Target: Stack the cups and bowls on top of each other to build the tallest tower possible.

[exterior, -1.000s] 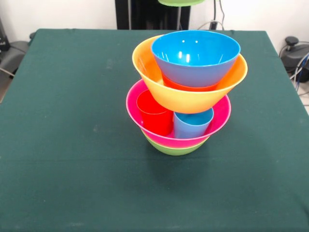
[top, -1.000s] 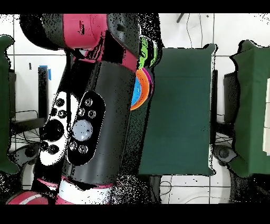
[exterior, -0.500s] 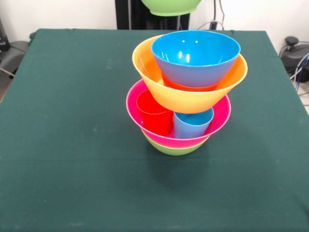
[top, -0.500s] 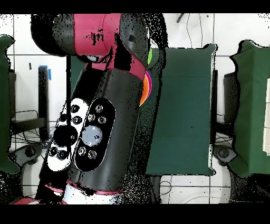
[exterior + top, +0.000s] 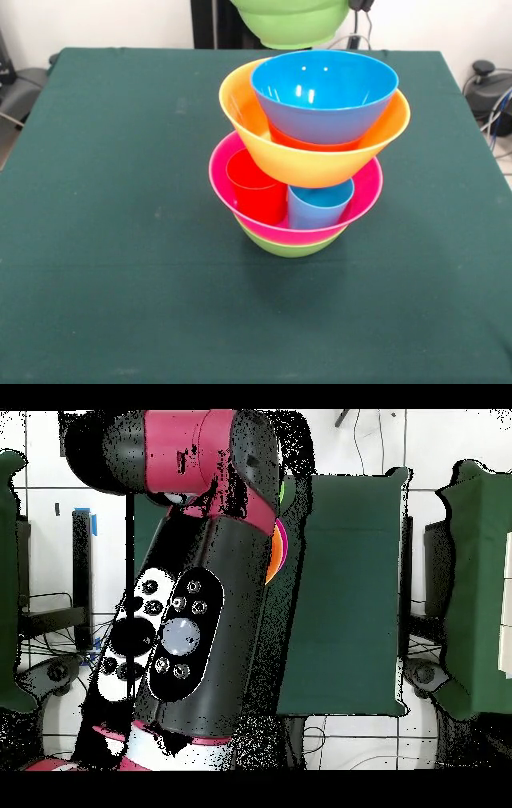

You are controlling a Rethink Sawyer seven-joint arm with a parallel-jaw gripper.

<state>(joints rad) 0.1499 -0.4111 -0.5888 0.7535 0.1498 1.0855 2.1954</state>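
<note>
Hanging at the top edge, a green bowl (image 5: pixel 293 22) is held by the jaws, which are closed on it. Below it stands the tower (image 5: pixel 308 152): five bowls and two cups visible, red (image 5: pixel 256 189) and blue (image 5: pixel 318 206).

Glossy smooth plastic on the stacked bowls (image 5: pixel 314 144) and the green bowl (image 5: pixel 292 22) above. Matt green cloth over the table (image 5: pixel 120 200). Shiny hard casing on the arm (image 5: pixel 190 584).
</note>
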